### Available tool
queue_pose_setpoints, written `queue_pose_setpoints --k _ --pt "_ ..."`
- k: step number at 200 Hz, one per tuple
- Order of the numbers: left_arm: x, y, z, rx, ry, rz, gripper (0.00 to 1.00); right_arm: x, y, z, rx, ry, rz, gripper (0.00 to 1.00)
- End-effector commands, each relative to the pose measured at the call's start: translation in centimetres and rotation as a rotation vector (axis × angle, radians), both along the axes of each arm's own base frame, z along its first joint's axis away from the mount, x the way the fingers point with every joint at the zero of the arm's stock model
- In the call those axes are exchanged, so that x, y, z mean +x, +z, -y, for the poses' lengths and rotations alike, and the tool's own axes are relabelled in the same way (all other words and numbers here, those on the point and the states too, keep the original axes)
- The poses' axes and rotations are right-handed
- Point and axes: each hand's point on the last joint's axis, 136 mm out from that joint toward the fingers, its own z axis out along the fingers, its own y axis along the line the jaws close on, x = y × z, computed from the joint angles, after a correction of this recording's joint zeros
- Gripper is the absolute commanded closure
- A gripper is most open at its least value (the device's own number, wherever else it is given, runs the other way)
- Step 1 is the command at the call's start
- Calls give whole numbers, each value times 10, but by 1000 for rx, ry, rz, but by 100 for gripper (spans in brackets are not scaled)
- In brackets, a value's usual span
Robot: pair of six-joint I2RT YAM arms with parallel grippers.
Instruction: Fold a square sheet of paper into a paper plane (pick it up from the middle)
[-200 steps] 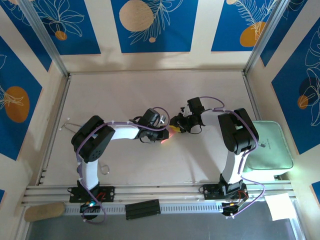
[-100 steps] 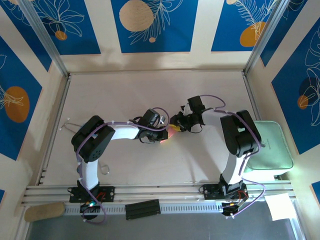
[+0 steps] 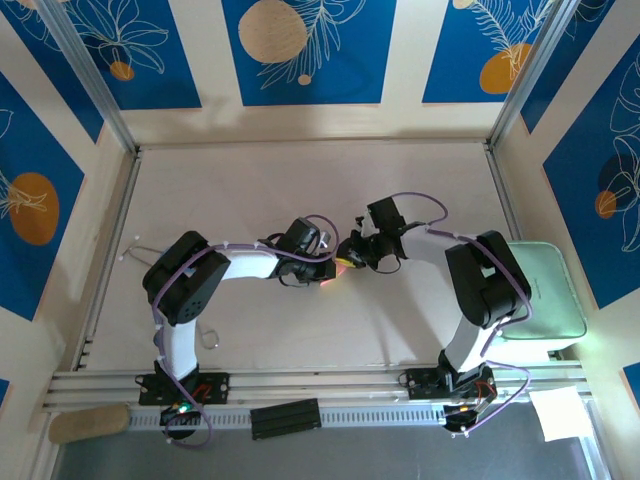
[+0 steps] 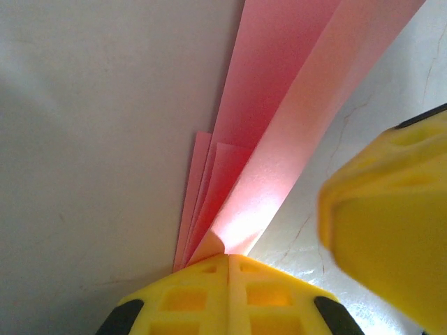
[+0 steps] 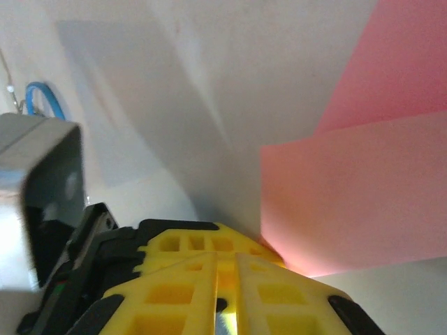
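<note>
I'm pinching the half-folded pink paper point(image 4: 279, 105) over the middle of the counter point(image 3: 250, 190), left gripper point(image 4: 228, 257) clamped shut on its folds, right gripper point(image 5: 234, 255) closing beside an edge, and I'd be risking a tear if both held it and tugged apart.

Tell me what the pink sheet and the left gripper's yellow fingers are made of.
Pink sheet: seemingly thin matte paper; sharp creases, stacked layers, light glowing through near the pinch. Fingers of the left gripper: probably moulded or printed plastic, matte yellow, with gridded hollows; the look leaves it open.
</note>
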Motion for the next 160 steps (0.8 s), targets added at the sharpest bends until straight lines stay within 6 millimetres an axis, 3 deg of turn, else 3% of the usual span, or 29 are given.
queue_pose_setpoints --k 1,115,160 --pt "-12 -25 -16 86 11 -50 100 0 -13 3 -24 -34 -48 85" --pt "-11 -12 -13 60 15 -42 97 -5 -61 25 -114 -75 -136 89" --pt "-17 -5 -15 64 -14 -46 93 -8 -65 27 -128 -70 -145 89"
